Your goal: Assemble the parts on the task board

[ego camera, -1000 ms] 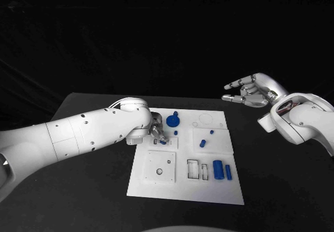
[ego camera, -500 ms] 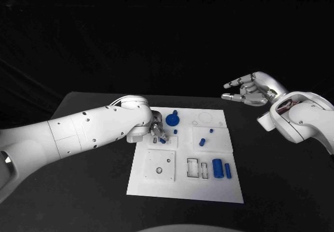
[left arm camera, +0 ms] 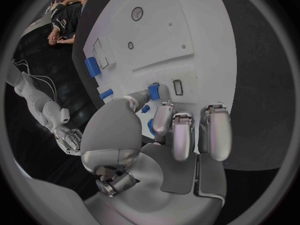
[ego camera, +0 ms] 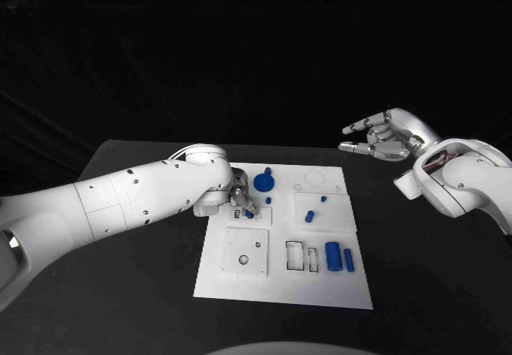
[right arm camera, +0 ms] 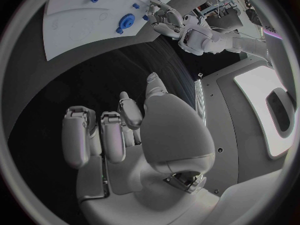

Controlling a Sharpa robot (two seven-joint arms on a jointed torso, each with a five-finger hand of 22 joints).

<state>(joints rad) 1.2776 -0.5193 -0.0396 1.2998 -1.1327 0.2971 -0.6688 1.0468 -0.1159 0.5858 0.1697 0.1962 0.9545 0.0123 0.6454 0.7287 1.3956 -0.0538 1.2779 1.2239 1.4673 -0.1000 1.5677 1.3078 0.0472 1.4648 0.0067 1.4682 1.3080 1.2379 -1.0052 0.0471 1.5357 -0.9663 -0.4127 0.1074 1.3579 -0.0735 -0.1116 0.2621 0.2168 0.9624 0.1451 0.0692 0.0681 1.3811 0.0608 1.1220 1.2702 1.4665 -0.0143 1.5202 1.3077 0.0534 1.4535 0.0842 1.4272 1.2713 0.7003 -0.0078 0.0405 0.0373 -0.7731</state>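
Observation:
The white task board lies in the middle of the black table. My left hand is low over its left back part and pinches a small blue part between thumb and a finger. The left wrist view shows that blue part just beside a small rectangular slot. A blue gear-like part lies behind the hand. A blue peg, a blue cylinder and a blue bar lie on the board's right side. My right hand hangs raised beyond the board's right back corner, fingers apart and empty.
A square plate with a hole and two rectangular slots sit on the board's near half. Two tiny blue pieces stand mid-board. Bare black table surrounds the board on all sides.
The left hand has barely shifted over the board, still pinching the small blue part. The right hand stays raised in nearly the same place.

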